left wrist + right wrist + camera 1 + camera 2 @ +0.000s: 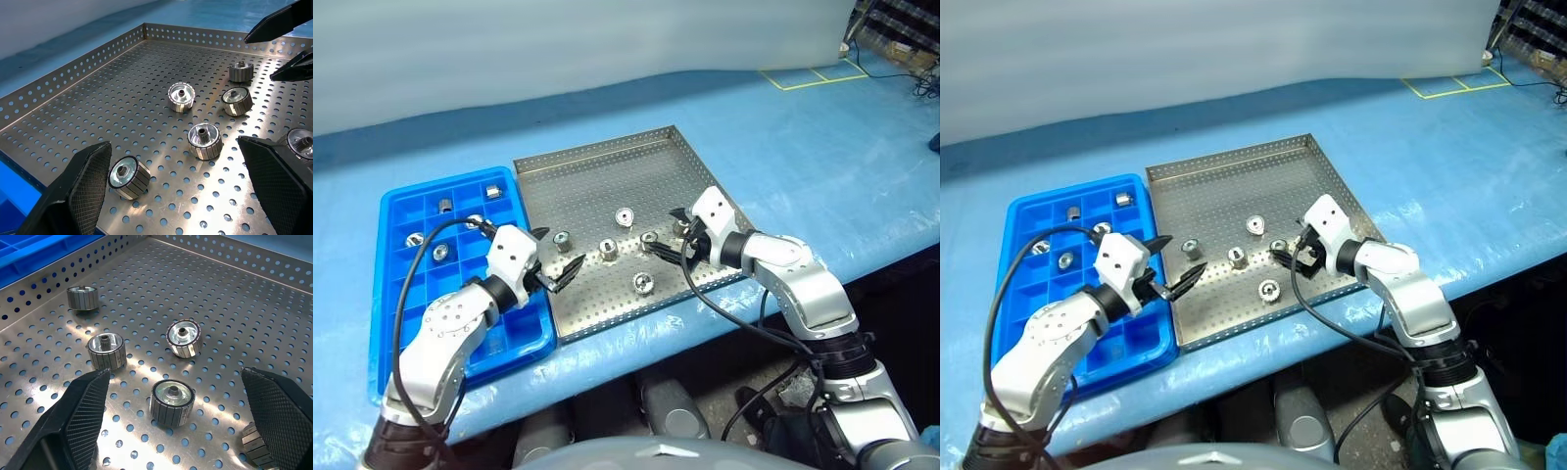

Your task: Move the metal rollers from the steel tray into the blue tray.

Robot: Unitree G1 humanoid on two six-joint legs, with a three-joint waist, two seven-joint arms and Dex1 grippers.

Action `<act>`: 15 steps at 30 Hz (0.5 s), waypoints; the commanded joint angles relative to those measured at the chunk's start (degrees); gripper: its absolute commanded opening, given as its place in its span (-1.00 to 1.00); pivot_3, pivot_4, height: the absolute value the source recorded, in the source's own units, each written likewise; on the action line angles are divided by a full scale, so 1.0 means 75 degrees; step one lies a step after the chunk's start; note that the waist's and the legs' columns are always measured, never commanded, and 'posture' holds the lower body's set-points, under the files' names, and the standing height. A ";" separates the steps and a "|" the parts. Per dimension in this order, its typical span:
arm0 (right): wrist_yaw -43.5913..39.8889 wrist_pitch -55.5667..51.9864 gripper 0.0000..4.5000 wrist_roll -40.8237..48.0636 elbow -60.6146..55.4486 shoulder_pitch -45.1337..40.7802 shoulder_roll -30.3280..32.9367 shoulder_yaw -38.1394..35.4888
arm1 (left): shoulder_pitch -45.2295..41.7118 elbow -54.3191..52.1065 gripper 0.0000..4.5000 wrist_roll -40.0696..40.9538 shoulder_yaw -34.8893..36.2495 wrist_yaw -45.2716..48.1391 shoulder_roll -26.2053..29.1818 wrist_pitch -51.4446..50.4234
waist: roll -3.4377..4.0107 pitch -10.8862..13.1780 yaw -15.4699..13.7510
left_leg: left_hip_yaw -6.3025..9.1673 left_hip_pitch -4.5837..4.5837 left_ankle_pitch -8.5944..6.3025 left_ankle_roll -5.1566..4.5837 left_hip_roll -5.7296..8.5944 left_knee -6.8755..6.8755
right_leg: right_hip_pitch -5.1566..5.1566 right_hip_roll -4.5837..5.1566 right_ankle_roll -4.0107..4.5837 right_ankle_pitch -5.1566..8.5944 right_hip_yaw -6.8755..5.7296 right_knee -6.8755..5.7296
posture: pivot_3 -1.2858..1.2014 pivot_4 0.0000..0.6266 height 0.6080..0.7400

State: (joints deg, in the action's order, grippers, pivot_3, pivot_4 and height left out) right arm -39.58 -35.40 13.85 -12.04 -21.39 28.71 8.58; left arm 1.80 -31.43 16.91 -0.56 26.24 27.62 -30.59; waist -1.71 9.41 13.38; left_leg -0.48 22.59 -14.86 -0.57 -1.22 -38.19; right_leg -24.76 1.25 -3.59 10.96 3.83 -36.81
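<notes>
Both grippers (558, 257) (674, 231) open over steel tray (597, 171).

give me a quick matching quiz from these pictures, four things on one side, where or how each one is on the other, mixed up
Things:
1. left tool
2. right tool
3. blue tray
4. steel tray

Descriptions:
A. holds five rollers, robot's left side
B. open, over the steel tray's edge nearest the blue tray
C. perforated, six rollers still on it
D. open, by the steel tray's right rim

Pairs: 1-B, 2-D, 3-A, 4-C
</notes>
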 commanded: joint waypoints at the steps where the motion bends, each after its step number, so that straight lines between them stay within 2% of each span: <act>1: 0.0051 0.0149 1.00 0.0017 -0.0308 -0.0041 0.0005 -0.0145 | -0.0061 -0.0063 0.99 -0.0042 0.0031 0.0010 -0.0027 0.0165 | 0.0000 0.0000 0.0002 | 0.0000 0.0000 0.0000 0.0000 0.0000 0.0000 | 0.0000 0.0000 0.0000 0.0000 0.0000 0.0000 | -0.15 -0.52 1.00; 15: 0.0169 -0.0139 1.00 0.0125 -0.0618 0.0242 0.0175 -0.0335 | -0.0060 -0.0050 0.99 0.0058 0.0052 0.0208 -0.0094 0.0120 | -0.0001 -0.0001 0.0046 | 0.0001 0.0000 0.0000 0.0000 0.0000 0.0000 | 0.0001 0.0000 0.0000 0.0000 0.0000 0.0000 | -0.17 -0.52 1.00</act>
State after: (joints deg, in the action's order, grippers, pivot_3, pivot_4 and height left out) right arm -38.63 -36.51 14.13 -14.74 -19.66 29.49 7.92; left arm 1.45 -31.20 16.94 -0.66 27.55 26.79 -30.53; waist -1.71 9.40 13.72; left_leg -0.47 22.58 -14.86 -0.57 -1.22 -38.19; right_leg -24.75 1.25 -3.59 10.96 3.82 -36.81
